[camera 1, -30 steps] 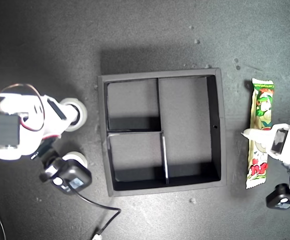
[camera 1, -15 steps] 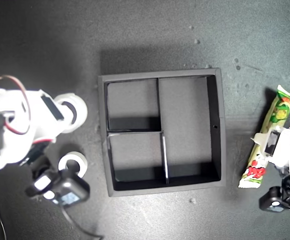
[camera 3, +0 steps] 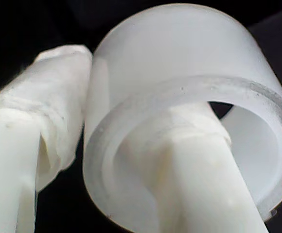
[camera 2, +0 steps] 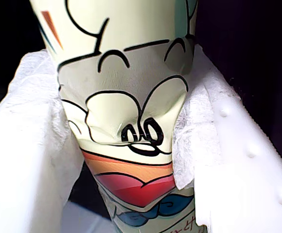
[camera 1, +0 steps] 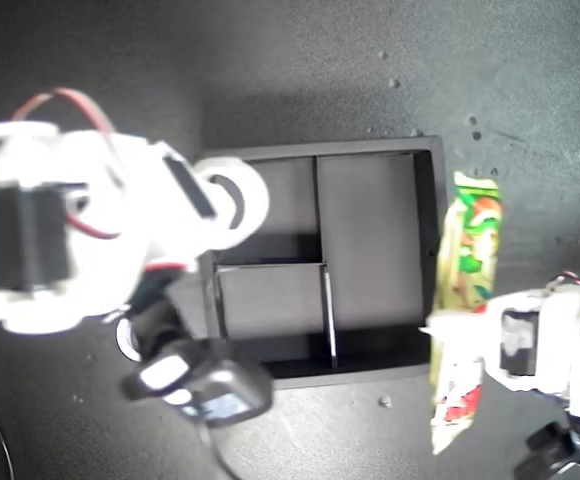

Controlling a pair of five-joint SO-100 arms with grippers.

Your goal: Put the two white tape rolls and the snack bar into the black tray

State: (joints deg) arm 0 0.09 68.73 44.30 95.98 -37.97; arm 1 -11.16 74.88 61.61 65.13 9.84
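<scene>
Wrapper is what my first hand (camera 2: 131,145) bites on: the padded fingers (camera 2: 29,160) pinch the snack bar (camera 1: 465,300) across its middle, so both crimped ends hang free and it rides lengthwise, just outside the wall of the black tray (camera 1: 425,260) on the exterior view's right. Held that way, I judge it can drop straight into the long compartment beside that wall.

My second hand (camera 3: 112,160) is clenched on the larger tape roll (camera 1: 232,200), one finger through its hole and the padded one against its outer face, which keeps the ring from slipping. It hangs over the tray's corner at the exterior view's upper left, by a small compartment. The other tape roll (camera 1: 127,338) lies on the worktop (camera 1: 300,60), mostly hidden under the arm.
</scene>
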